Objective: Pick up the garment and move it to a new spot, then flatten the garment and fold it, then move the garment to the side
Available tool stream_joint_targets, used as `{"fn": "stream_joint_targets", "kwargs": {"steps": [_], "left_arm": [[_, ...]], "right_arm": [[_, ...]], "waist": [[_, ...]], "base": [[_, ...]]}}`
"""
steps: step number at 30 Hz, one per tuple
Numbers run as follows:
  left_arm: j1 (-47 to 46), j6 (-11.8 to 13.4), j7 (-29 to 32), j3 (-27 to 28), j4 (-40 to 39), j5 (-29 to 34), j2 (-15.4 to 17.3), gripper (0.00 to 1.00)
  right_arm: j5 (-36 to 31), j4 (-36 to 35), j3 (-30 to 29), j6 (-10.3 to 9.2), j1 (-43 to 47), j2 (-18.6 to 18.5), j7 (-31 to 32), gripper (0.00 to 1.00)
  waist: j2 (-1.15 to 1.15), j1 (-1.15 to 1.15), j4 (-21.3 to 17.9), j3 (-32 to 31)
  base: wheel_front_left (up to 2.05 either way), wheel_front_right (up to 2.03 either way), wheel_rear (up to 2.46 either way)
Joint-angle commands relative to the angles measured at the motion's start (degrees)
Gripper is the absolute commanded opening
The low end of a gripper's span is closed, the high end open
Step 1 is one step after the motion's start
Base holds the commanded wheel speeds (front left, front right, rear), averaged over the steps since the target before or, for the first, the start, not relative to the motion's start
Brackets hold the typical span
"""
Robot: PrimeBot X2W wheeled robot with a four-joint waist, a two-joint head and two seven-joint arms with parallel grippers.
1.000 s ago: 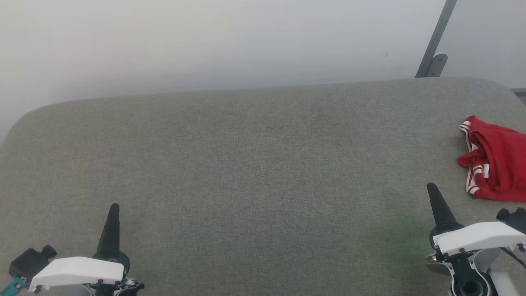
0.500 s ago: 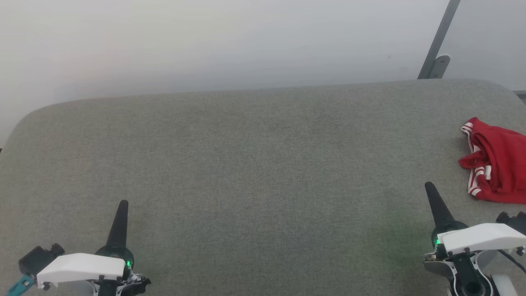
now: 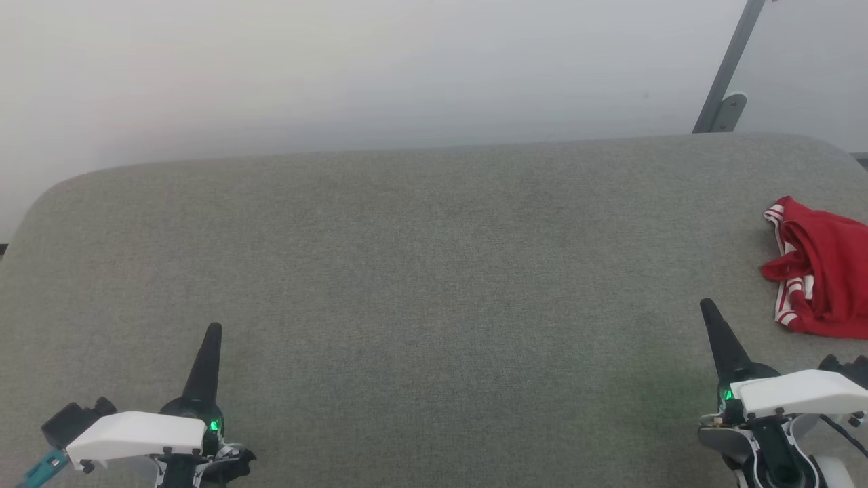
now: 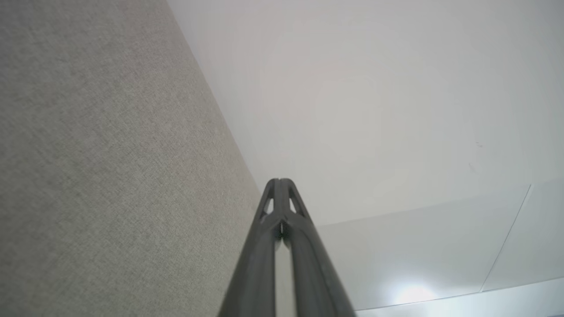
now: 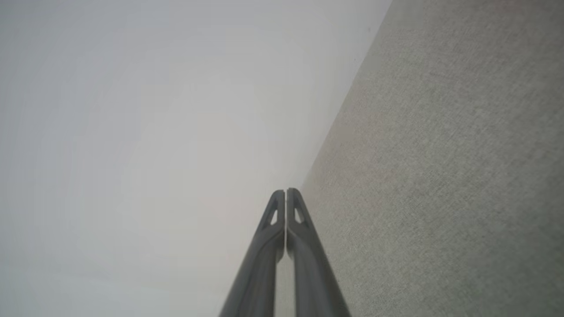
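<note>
A: Obs. 1, table's left end. What is the left gripper [image 3: 213,333] doing?

B: It is sitting over the table's [image 3: 434,271] near left corner and pointing towards the table's far edge. The claw is pinching fully closed on nothing. In the left wrist view its two dark fingers [image 4: 257,268] are meeting at the tips, with grey table cloth running along one side. A green light [image 3: 215,425] is glowing at its base.

A: Is it touching the cloth?

B: No; it is staying clear above the table.

A: Obs. 2, table's middle?

B: Grey woven cloth is covering the table, and a pale wall [image 3: 339,68] is rising behind the table's far edge.

A: Obs. 3, table's right end?

B: The right gripper [image 3: 706,306] is sitting over the table's near right part and leaning slightly towards the table's centre. That claw is also closing tight and carrying nothing; in the right wrist view the tips are pressing together over the cloth. It is showing the same green glow at its base.

A: And the garment [image 3: 824,271]?

B: It is lying crumpled on the table's right edge, farther back on the table than the right gripper and apart from it. Red fabric is bunching up, with red-and-white striped trim showing along the side facing the table's centre. The head view's border is cutting off its outer part.

A: Anything past the table?

B: A grey metal strut [image 3: 729,68] is leaning up behind the table's far right corner.
</note>
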Motion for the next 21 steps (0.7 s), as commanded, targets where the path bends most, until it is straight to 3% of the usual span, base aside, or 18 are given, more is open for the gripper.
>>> {"fn": "stream_joint_targets", "kwargs": {"steps": [1,21], "left_arm": [[-1.22,0.01,0.38,-0.08,-0.13,-1.18,-0.08,0.0],[-2.13,0.02,2.81,-0.58,0.38,-8.64,-1.12,0.0]], "right_arm": [[1.29,-0.8,-0.19,0.02,0.14,0.19,0.39,0.0],[9.46,-1.96,-1.05,0.02,0.87,1.39,2.29,0.0]], "waist": [[0.0,0.0,0.04,-0.02],[0.0,0.0,0.58,-0.28]], "base": [[0.0,0.0,0.0],[0.0,0.0,0.0]]}}
